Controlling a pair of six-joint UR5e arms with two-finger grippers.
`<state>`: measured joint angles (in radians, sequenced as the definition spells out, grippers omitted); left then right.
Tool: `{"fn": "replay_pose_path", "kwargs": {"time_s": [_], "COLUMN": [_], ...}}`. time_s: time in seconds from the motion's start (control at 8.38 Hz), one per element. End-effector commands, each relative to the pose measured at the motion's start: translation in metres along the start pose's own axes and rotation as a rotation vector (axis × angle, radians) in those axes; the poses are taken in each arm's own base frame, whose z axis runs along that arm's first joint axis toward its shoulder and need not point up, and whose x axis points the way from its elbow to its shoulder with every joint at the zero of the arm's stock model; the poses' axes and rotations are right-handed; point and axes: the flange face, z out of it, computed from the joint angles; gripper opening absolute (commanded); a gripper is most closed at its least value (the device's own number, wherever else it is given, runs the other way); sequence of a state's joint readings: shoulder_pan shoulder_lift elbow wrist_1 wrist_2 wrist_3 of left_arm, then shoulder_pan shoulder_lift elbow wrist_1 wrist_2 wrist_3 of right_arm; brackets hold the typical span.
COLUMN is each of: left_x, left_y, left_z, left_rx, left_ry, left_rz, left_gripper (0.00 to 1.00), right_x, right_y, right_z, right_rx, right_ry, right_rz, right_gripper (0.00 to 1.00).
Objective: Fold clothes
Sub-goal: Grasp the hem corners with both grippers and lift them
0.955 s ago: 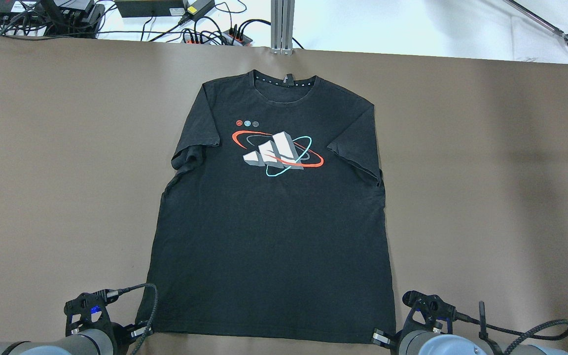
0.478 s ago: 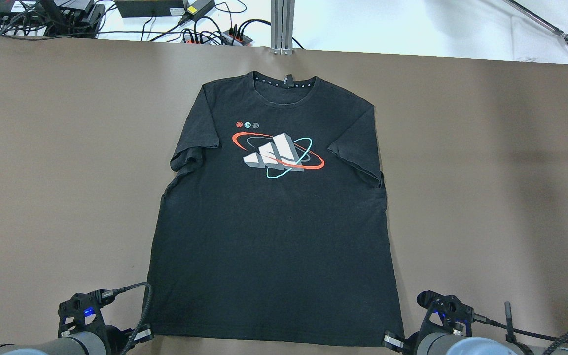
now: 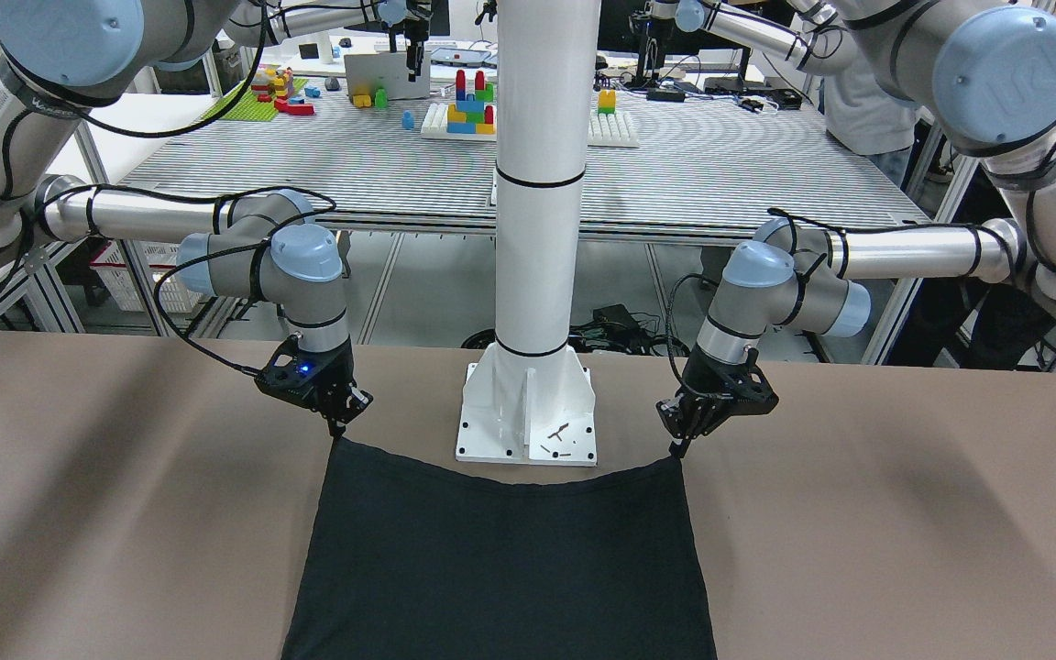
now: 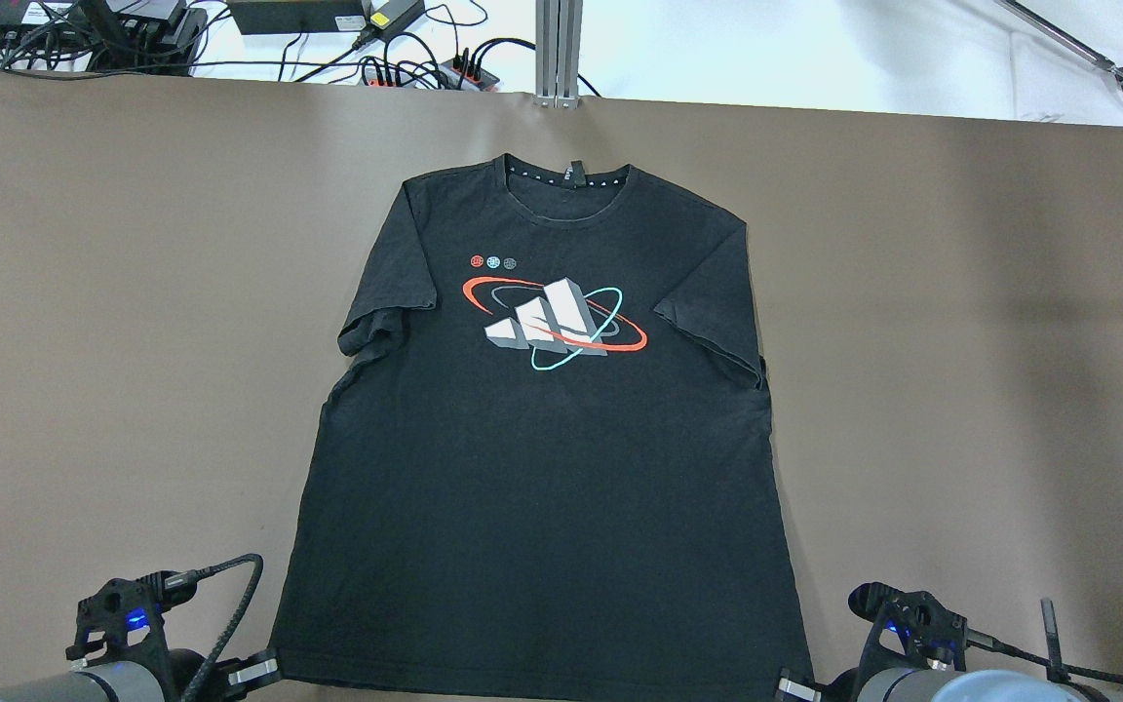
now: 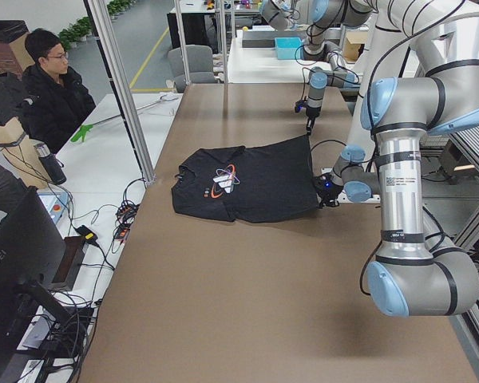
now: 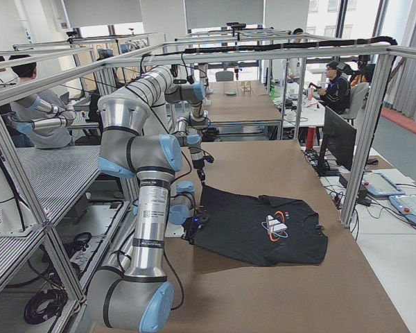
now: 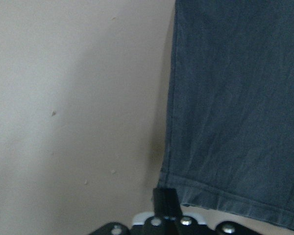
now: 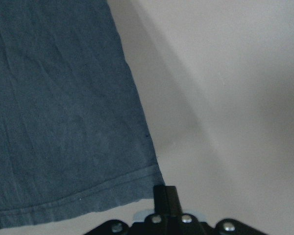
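Note:
The clothes are one black T-shirt [image 4: 542,468] with a red, white and teal print, lying flat on the brown table, collar at the far side. My left gripper [image 4: 264,668] is shut on the near hem's left corner, seen in the front-facing view as the right-hand gripper [image 3: 677,446]. My right gripper [image 3: 337,429] is shut on the other hem corner, low at the right in the overhead view as right gripper [image 4: 788,684]. Between them the hem [image 3: 510,481] is raised and sags in the middle. The wrist views show hem corners [image 7: 186,191] [image 8: 147,181] at the fingertips.
The white pole's base plate [image 3: 528,417] stands just behind the raised hem. Cables and power strips [image 4: 406,58] and an aluminium post [image 4: 558,49] line the far table edge. A person [image 5: 52,88] sits beyond the far side.
Both grippers have risen, dragging the shirt a little nearer.

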<state>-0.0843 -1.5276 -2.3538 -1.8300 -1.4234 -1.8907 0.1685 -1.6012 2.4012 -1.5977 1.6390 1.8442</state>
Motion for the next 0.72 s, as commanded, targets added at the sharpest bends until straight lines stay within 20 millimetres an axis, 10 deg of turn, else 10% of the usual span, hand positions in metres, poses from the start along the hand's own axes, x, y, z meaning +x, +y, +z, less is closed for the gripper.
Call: {"fn": "replay_pose_path", "kwargs": {"time_s": [0.0, 0.36, 0.6], "left_x": [0.030, 0.093, 0.082], "left_y": [-0.038, -0.150, -0.233], "left_z": [-0.011, 0.026, 0.013], "left_rx": [0.048, 0.140, 0.181], "left_ry": [0.060, 0.055, 0.013], "left_rz": [0.090, 0.161, 0.199], "left_gripper": [0.00, 0.00, 0.00], "right_x": [-0.014, -0.063, -0.070], "right_y": [-0.053, -0.187, -0.262], "right_z": [-0.006, 0.007, -0.028], "right_rx": [0.029, 0.108, 0.183], "right_ry": [-0.014, -0.002, 0.028], "right_rz": [-0.099, -0.144, -0.179], "right_gripper": [0.00, 0.00, 0.00]}}
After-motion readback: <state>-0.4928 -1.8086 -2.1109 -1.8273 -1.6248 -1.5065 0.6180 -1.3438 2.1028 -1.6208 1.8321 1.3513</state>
